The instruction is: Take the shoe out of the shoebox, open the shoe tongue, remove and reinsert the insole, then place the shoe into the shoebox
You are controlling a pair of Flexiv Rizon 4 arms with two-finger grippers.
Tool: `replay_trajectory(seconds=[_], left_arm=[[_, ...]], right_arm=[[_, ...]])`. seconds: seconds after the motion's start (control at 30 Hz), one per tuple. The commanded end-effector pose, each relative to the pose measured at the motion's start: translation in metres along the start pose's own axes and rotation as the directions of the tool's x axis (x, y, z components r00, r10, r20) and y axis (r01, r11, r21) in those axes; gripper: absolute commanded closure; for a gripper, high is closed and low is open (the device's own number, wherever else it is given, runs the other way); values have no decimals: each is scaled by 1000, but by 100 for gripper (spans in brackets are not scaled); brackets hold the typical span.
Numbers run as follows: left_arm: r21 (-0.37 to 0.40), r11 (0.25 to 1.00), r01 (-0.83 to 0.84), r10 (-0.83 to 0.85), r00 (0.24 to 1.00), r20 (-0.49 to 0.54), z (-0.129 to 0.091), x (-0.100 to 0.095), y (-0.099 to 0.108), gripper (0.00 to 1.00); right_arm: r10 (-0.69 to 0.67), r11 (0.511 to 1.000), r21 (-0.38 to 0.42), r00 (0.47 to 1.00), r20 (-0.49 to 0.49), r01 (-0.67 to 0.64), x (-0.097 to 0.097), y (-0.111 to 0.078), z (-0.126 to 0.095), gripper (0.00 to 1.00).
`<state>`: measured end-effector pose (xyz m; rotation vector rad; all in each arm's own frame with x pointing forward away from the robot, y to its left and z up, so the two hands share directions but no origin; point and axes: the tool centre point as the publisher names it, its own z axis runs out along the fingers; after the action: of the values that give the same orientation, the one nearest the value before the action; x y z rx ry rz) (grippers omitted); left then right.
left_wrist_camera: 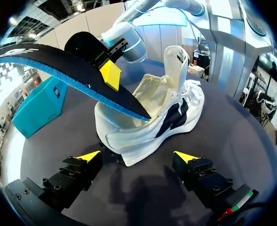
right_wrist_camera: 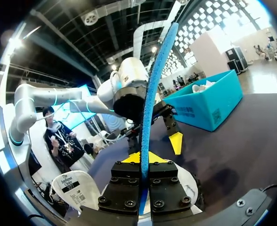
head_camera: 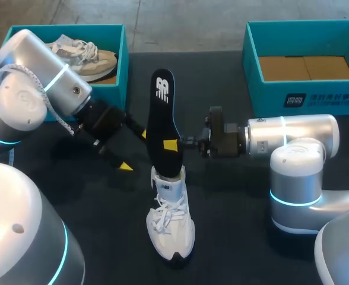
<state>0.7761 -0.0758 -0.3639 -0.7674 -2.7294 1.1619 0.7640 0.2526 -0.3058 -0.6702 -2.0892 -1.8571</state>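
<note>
White shoe (head_camera: 170, 228) stands on the dark table (head_camera: 251, 237), toe toward the robot. Its black insole (head_camera: 162, 119) rises from the opening, clamped by the right gripper (head_camera: 171, 145). Beside it the left gripper (head_camera: 135, 149) is spread wide, holding nothing. Farthest back, the left shoebox (head_camera: 124, 65) holds a second shoe (head_camera: 85, 56), and the right shoebox (head_camera: 251, 59) stands well apart.

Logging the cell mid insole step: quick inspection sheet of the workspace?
Surface: dark table.
Job's things: white shoe upright on the table, tongue open; black insole with its lower end in the shoe; left shoebox holds a second shoe; right shoebox holds cardboard.
Clutter: nothing seen.
Grippers: right gripper shut on the insole; left gripper open, short of the white shoe.
Cables: pale cable over the left arm.
Surroundings: nothing seen reaching over the table.
</note>
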Motion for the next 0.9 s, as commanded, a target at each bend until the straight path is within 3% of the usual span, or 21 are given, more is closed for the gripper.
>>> replay_trajectory(seconds=[0.03,0.9], left_arm=[[-7,1000,4,-4,1000,-5,1,-2,0,0],[-23,1000,5,-5,1000,-19,2,-1,-1,0]], right_arm=[[4,1000,0,1000,4,-4,0,-2,1,100],[18,1000,-10,1000,10,-18,2,-11,-3,100]])
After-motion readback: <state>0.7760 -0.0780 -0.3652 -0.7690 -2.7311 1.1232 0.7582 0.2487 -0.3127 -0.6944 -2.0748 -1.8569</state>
